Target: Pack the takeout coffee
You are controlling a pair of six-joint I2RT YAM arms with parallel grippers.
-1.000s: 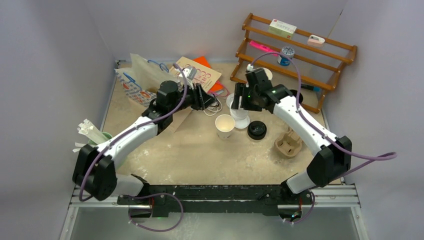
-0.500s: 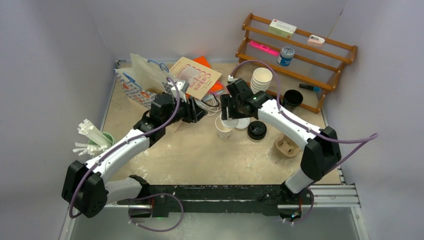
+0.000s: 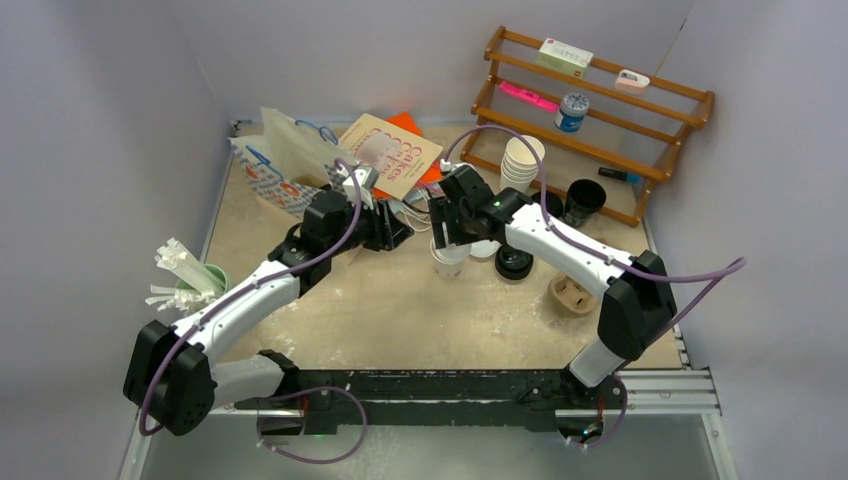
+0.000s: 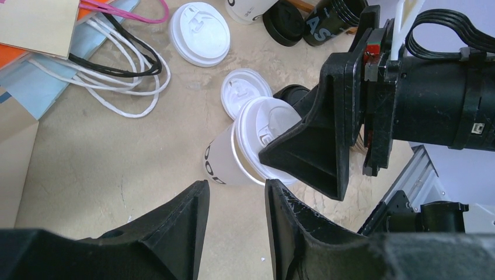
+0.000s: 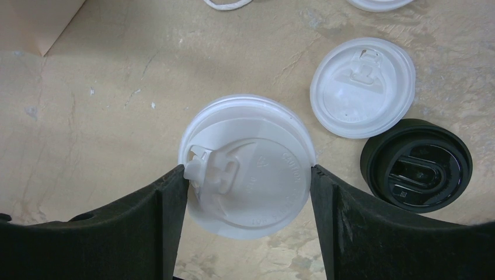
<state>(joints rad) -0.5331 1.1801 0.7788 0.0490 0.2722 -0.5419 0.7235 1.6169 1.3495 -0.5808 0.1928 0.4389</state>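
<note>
Pinching a lid (image 5: pixel 257 192) between both fingers, right gripper (image 5: pixel 248 175) over the cup (image 4: pixel 225 166) (lid sits askew), left gripper (image 4: pixel 236 189) just beside, jaws narrowly apart, empty.

Soft, even light from above; shadows on the table (image 3: pixel 400 310) are faint. In its own wrist view the left claw (image 4: pixel 236 189) looks dark and slightly blurred.

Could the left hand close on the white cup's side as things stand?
Probably yes. The left hand points at the white cup with open, empty jaws and only bare table between. The right hand grips only the white lid on top, leaving the cup's side wall free.
</note>
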